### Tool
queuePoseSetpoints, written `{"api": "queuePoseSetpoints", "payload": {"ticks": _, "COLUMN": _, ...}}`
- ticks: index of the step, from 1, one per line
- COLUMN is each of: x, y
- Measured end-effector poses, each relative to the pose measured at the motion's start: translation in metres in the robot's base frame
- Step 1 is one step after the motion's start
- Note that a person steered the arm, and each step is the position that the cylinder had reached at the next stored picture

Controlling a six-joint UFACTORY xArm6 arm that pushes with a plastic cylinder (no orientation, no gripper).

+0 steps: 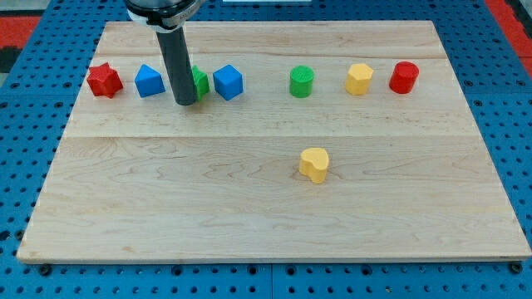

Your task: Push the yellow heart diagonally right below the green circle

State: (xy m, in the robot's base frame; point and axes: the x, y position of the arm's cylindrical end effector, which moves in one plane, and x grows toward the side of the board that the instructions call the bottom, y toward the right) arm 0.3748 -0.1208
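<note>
The rod's tip (pixel 185 103) sits down on the wooden board (pixel 249 216) in the upper left part of the view, planted right in front of a green block (pixel 200 83) whose shape is mostly hidden behind the dark rod, so it cannot be made out. There are no jaws here to be wide or narrow: the arm ends in a plain straight rod and it holds nothing. Flanking the tip in the row along the view's top, a blue block (pixel 150 80) stands just to the view's left and a blue cube-like block (pixel 228 81) just to the view's right, and whether the rod touches any of these three cannot be told from this angle. Farther left a red star-like block (pixel 105 80) closes that end of the row. Over on the right half, the green circle (pixel 302 81) stands upright on its own, then a yellow block (pixel 359 79) and a red cylinder (pixel 404 76) follow toward the view's right. And the yellow heart (pixel 314 164) lies alone in the middle band of the board, below the green circle and a touch to its right, clear of every other block and well apart from the tip, which is far off toward the view's upper left.
</note>
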Motion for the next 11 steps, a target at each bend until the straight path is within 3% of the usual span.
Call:
{"api": "queuePoseSetpoints", "payload": {"ticks": 1, "x": 0.0, "y": 0.0}}
{"api": "queuePoseSetpoints", "payload": {"ticks": 2, "x": 0.042, "y": 0.009}}
{"api": "queuePoseSetpoints", "payload": {"ticks": 3, "x": 0.111, "y": 0.038}}
{"api": "queuePoseSetpoints", "payload": {"ticks": 4, "x": 0.179, "y": 0.103}}
{"api": "queuePoseSetpoints", "payload": {"ticks": 5, "x": 0.17, "y": 0.164}}
{"api": "queuePoseSetpoints", "payload": {"ticks": 7, "x": 0.089, "y": 0.173}}
{"api": "queuePoseSetpoints", "payload": {"ticks": 11, "x": 0.099, "y": 0.284}}
